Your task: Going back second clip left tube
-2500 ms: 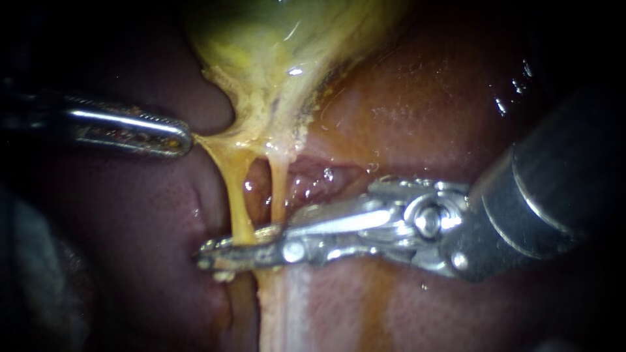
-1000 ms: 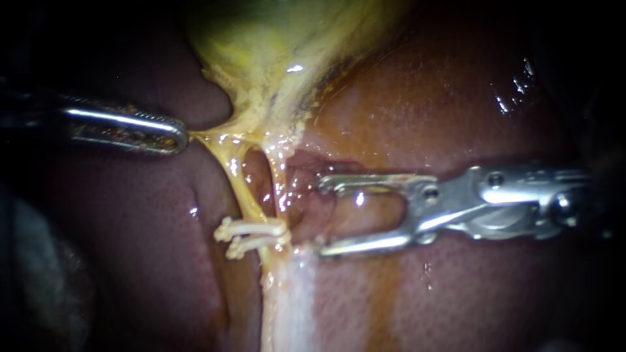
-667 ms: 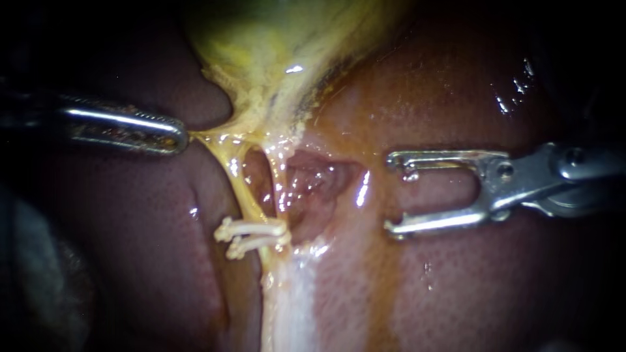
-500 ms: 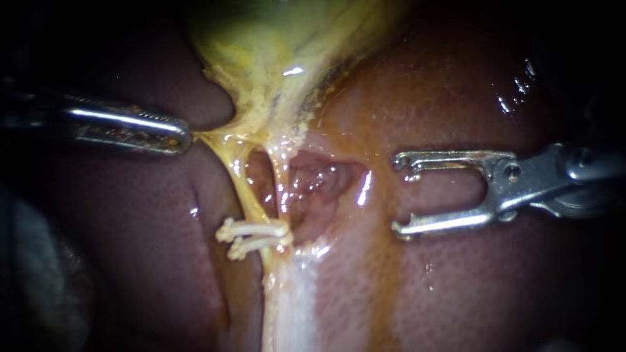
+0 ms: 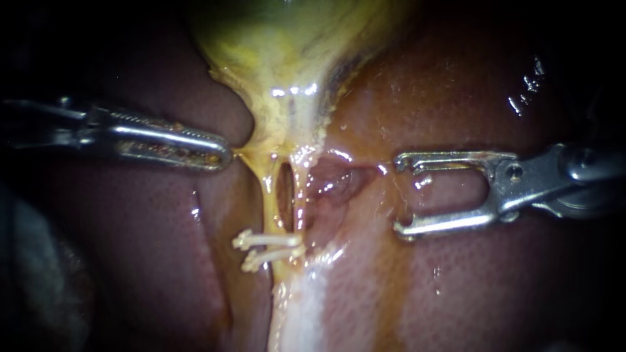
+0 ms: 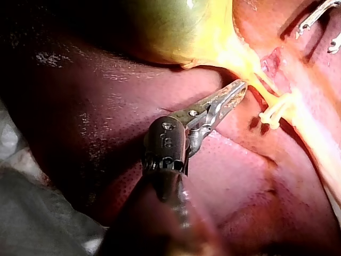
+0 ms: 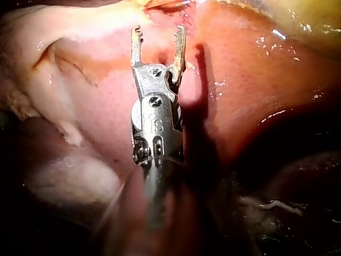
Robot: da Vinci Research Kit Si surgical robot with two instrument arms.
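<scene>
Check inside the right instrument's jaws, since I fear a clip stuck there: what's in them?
Nothing is held: the right instrument stands with jaws open, and only bare liver shows through the gap. Liver directly under the metal is covered.

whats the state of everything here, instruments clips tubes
left instrument, jaws shut on the yellow tissue below the gallbladder
right instrument, jaws open, empty, clear of both tubes
two clips, shut across the left tube, one beside the other
left tube, stretched, uncut
right tube, stretched, uncut
</scene>
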